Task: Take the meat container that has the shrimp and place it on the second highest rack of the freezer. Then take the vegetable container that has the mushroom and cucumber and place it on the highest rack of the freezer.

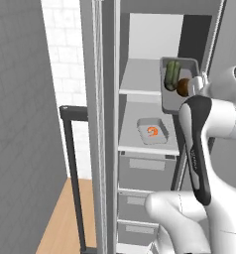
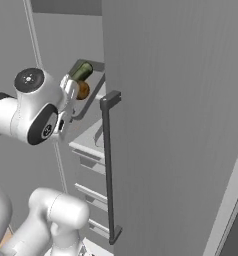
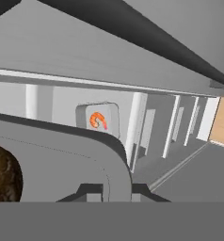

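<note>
The vegetable container (image 1: 178,101) is a grey tray held steeply tilted at the freezer's (image 1: 140,44) right front, level with the highest rack (image 1: 140,77). It holds the dark green cucumber (image 1: 172,73) and the brown mushroom (image 1: 183,87). My gripper (image 1: 195,87) is shut on the tray's near rim. The right base view shows the same tray (image 2: 93,95), cucumber (image 2: 82,71) and mushroom (image 2: 82,90) beside the hand. The meat container (image 1: 152,131) with the orange shrimp (image 1: 152,131) lies flat on the lower shelf (image 1: 130,141). In the hand view the held tray's rim (image 3: 85,141) and the mushroom (image 3: 3,174) are close, with the shrimp (image 3: 97,120) beyond.
The open freezer door (image 2: 181,125) carries a long black bar handle (image 2: 108,165) and stands close to the hand. Three grey drawers (image 1: 147,168) sit under the shelves. A grey wall (image 1: 21,124) is at left, above wood floor (image 1: 60,223).
</note>
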